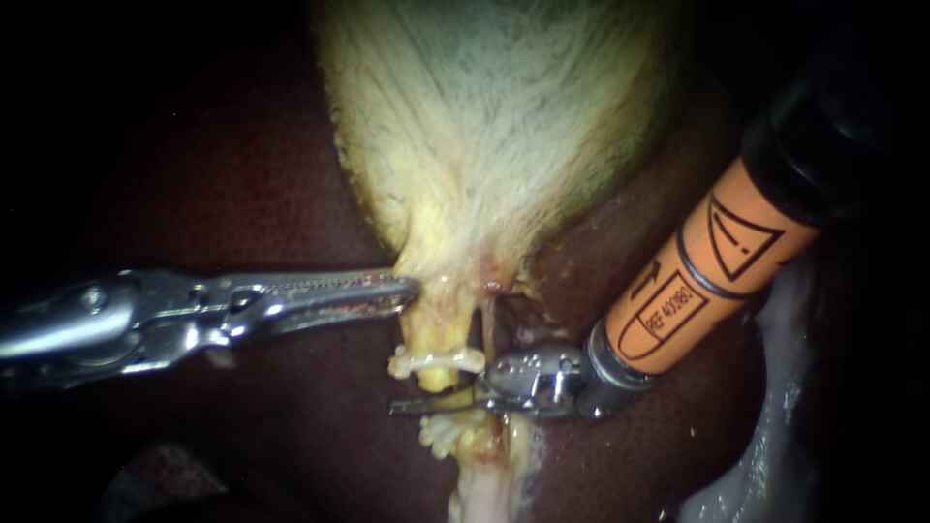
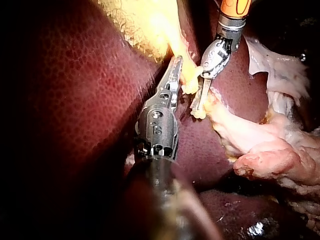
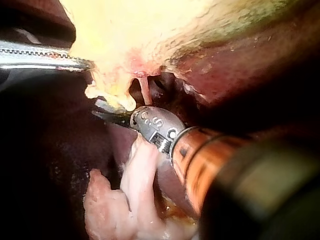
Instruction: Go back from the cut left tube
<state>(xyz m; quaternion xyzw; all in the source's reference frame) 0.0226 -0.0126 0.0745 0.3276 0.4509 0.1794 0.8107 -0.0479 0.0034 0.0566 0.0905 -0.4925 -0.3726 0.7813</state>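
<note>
Right instrument (image 1: 415,402) is nearest, its blades slightly parted and gripping nothing. They lie in the gap of the cut left tube (image 1: 433,339), free to back out. Beyond, left instrument (image 1: 407,291) has its jaws clamped on the gallbladder (image 1: 484,126), apparently to hold it taut.

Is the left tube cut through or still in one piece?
Cut through. The upper stump ends above the right instrument, and a gap separates it from the lower piece.
</note>
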